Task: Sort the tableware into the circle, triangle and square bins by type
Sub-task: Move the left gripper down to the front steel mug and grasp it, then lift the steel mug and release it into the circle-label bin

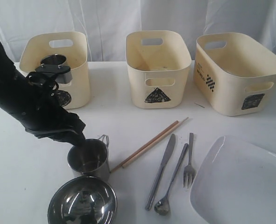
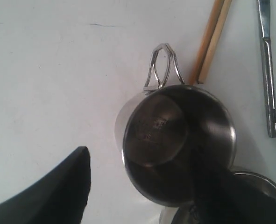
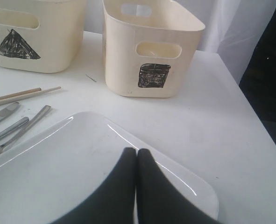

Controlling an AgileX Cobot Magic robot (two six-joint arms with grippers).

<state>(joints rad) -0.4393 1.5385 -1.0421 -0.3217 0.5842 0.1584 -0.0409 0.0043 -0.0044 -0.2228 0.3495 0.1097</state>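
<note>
While the left gripper point(image 2: 140, 156) hung over a steel mug point(image 1: 88, 158), its jaws stood wide apart, one finger outside the mug's wall and the other over its mouth. That mug stood upright on the table point(image 1: 25, 177), just behind the steel bowl point(image 1: 81, 205), its handle near the chopsticks point(image 1: 149, 143). A second mug point(image 1: 56, 63) sat in the circle bin point(image 1: 79, 70). Knife point(image 1: 161, 170), spoon point(image 1: 173, 179) and fork point(image 1: 189, 161) lay beside the white plate point(image 1: 240, 182). Above that plate, the right gripper point(image 3: 137, 156) held its jaws pressed together, empty.
</note>
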